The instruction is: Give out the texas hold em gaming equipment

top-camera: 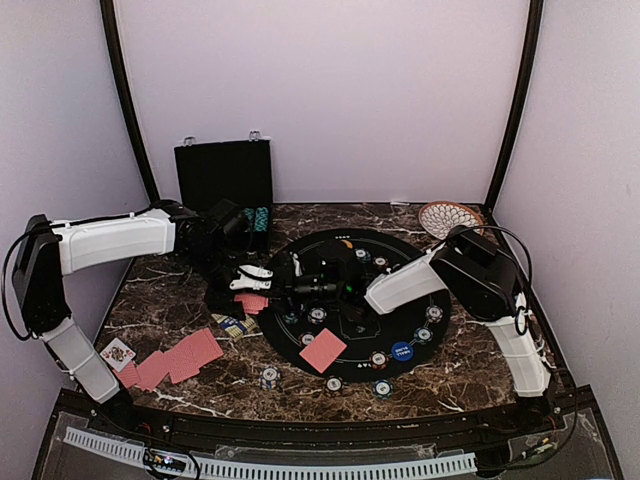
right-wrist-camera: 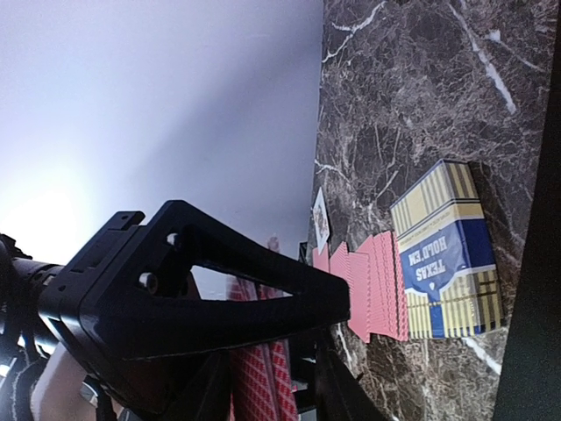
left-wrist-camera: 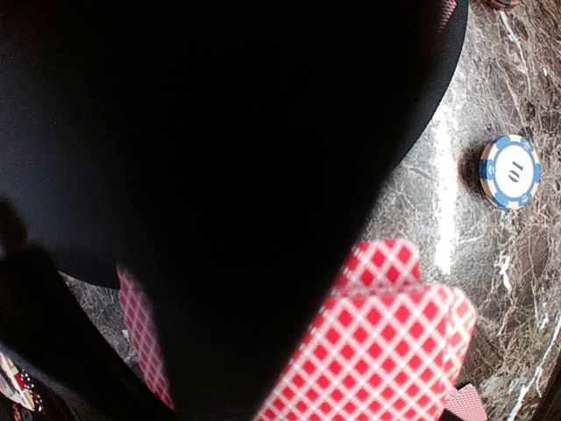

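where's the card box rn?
Top view: the card box lies flat on the table, just left of the black mat and just beyond the fan of red cards.

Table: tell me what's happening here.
The two arms meet at the left edge of the mat. The left gripper appears shut on a small stack of red-backed cards, with the right gripper close against it; whether that one grips too is unclear. One card lies face down on the mat, chips sit around its rim, and a fan of cards lies front left near the box.
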Motion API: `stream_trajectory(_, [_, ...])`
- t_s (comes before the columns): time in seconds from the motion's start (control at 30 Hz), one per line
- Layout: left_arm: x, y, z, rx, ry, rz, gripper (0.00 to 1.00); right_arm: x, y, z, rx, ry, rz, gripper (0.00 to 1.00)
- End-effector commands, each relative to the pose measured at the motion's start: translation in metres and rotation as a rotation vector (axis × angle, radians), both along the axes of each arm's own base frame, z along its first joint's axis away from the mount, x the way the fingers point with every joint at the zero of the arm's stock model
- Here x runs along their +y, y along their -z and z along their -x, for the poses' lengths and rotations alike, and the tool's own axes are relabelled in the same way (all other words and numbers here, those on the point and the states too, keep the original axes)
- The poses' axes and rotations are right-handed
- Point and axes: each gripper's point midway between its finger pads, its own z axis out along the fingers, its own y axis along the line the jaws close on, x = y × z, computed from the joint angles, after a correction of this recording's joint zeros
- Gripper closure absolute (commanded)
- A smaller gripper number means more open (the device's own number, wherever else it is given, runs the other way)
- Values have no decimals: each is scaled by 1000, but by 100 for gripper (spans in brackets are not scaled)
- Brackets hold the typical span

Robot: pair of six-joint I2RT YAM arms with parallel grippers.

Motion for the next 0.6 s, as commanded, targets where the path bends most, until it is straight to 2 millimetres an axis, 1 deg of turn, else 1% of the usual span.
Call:
stream_trajectory(0.0, [-5,-12,-3,-10,-10,20,63,4,-29,-2,-55,7,-34,65])
stream_trajectory(0.13, [-6,-16,-5,-18,-19,23,64,3,-26,-2,-47,14,-24,62])
stream_trajectory(0.2, [-7,-18,-6,-21,-20,26,62,3,-26,-3,-44,17,-20,62])
stream_trajectory(0.37, [-6,-21,-7,-29,-25,21,62,-1,-26,-4,-44,27,-12,66])
stream_trajectory(0.57, [-2,-21,-8,-46,-35,8,61,-10,-23,-2,-45,23,14,66])
